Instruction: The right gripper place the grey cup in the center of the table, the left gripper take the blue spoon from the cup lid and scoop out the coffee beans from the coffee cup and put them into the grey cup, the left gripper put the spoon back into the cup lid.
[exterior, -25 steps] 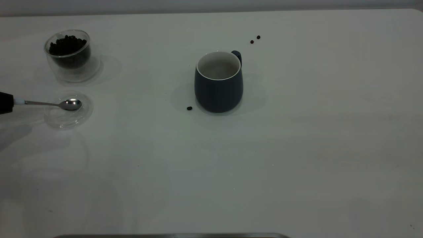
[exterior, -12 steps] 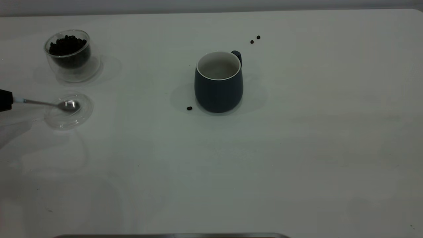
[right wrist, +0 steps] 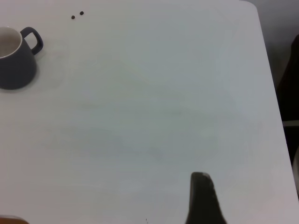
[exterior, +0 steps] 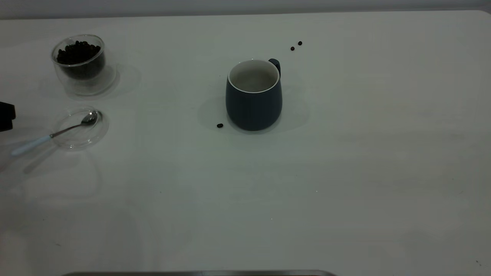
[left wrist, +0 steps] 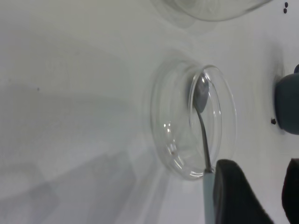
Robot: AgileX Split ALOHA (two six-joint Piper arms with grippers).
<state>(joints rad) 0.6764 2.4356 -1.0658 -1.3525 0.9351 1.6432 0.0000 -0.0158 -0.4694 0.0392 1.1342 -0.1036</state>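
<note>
The blue spoon [exterior: 57, 133] lies free, its metal bowl in the cup lid [exterior: 102, 128] and its pale handle sticking out over the lid's rim. My left gripper [exterior: 5, 115] is at the left edge, open and empty. In the left wrist view the left gripper [left wrist: 259, 179] has the spoon [left wrist: 204, 140] handle just outside one finger. The coffee cup [exterior: 80, 76] holds coffee beans [exterior: 78, 51] behind the lid. The grey cup [exterior: 254, 103] stands upright mid-table. My right gripper [right wrist: 202, 198] hovers over bare table far from the grey cup [right wrist: 16, 65].
One loose bean [exterior: 219, 125] lies by the grey cup's base. Two loose beans [exterior: 296, 46] lie behind the grey cup. A dark strip [exterior: 199, 273] runs along the near edge. The table's rounded corner [right wrist: 250, 7] shows in the right wrist view.
The left gripper let go of the spoon and stayed about where it was. The spoon's handle swung toward the front; its bowl stayed in the lid.
</note>
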